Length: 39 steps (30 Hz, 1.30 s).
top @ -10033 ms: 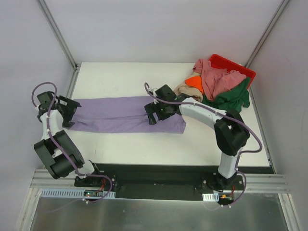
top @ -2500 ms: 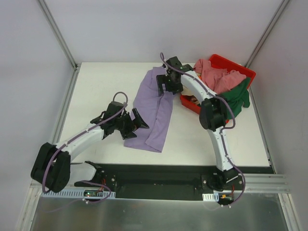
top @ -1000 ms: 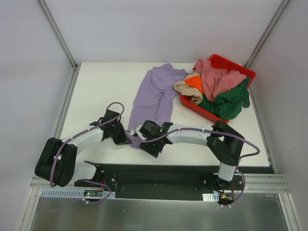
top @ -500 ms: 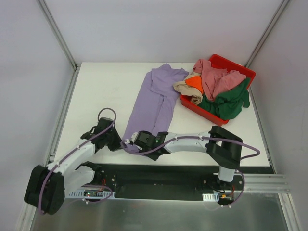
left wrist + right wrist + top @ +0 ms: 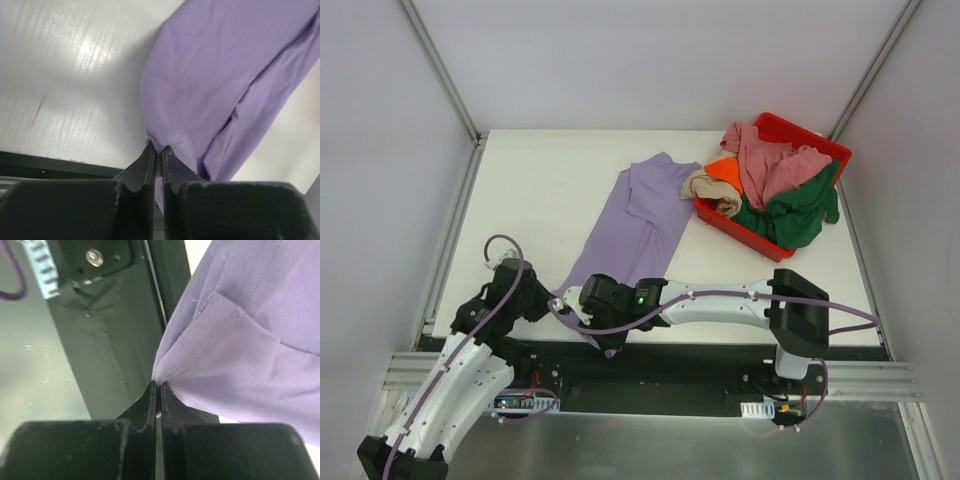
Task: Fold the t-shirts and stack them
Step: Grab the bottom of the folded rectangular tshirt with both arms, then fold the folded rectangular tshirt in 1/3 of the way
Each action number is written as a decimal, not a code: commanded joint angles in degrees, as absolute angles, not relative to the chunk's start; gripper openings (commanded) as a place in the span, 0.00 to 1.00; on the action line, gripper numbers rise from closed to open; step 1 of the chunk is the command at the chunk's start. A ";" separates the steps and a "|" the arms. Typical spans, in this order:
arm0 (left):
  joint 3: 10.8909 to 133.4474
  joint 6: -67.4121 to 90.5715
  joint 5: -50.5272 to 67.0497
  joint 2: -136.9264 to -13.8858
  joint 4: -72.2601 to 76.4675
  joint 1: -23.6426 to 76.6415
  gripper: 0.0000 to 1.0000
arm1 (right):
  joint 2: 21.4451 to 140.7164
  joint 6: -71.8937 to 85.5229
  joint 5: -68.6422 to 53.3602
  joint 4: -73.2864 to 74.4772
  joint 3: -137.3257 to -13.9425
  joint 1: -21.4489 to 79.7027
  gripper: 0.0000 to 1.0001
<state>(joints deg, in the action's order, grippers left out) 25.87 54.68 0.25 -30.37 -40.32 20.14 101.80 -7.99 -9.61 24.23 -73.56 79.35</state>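
A lavender t-shirt point(image 5: 642, 212) lay as a long, loosely folded strip on the white table point(image 5: 535, 185). It ran from just beside the red bin point(image 5: 788, 127) at the far right down to the table's near edge.

Its near end was drawn into two pinched corners. The left gripper point(image 5: 156, 150) was clamped on one bunched corner. The right gripper point(image 5: 157, 384) was clamped on a hemmed fold, above the black mounting plate point(image 5: 110, 340).

A dusty pink shirt point(image 5: 770, 163), dark green shirt point(image 5: 792, 215), orange shirt point(image 5: 725, 170) and beige shirt point(image 5: 708, 187) were heaped in and over the bin, their outlines hard to separate.

From above, arms and cloth hid both sets of fingertips, so only the wrist cameras showed the grips. The bin and its pile appeared only in the overhead view.
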 commanded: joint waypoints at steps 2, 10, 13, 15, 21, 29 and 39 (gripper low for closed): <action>33.21 59.85 -12.64 -23.92 -51.40 19.78 0.00 | 100.45 -6.24 -21.44 22.85 -78.48 79.72 0.00; 36.04 59.68 -17.22 -20.56 -53.09 19.78 0.00 | 102.48 -6.51 -28.56 22.59 -84.11 79.19 0.00; 37.09 60.12 -18.63 -22.67 -53.00 19.78 0.00 | 102.83 -4.22 -29.53 22.50 -84.20 76.83 0.00; 38.57 60.90 -19.25 -24.86 -52.82 19.78 0.00 | 102.48 -3.52 -28.92 22.59 -83.59 75.42 0.01; 40.17 58.10 -12.51 -33.47 -43.01 19.78 0.00 | 100.37 -2.99 -27.08 22.76 -80.86 70.85 0.01; 43.68 55.73 -8.80 -47.27 -30.42 19.86 0.00 | 97.56 -4.92 -19.97 26.45 -77.26 63.55 0.00; 49.83 54.14 -4.13 -64.59 -22.68 19.95 0.00 | 96.94 -9.22 -15.74 29.27 -76.99 54.41 0.01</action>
<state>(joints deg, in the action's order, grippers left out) 45.84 55.70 -5.21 -60.80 -27.66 20.16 99.92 -6.39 -17.80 26.70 -76.95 56.95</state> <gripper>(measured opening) 0.019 0.021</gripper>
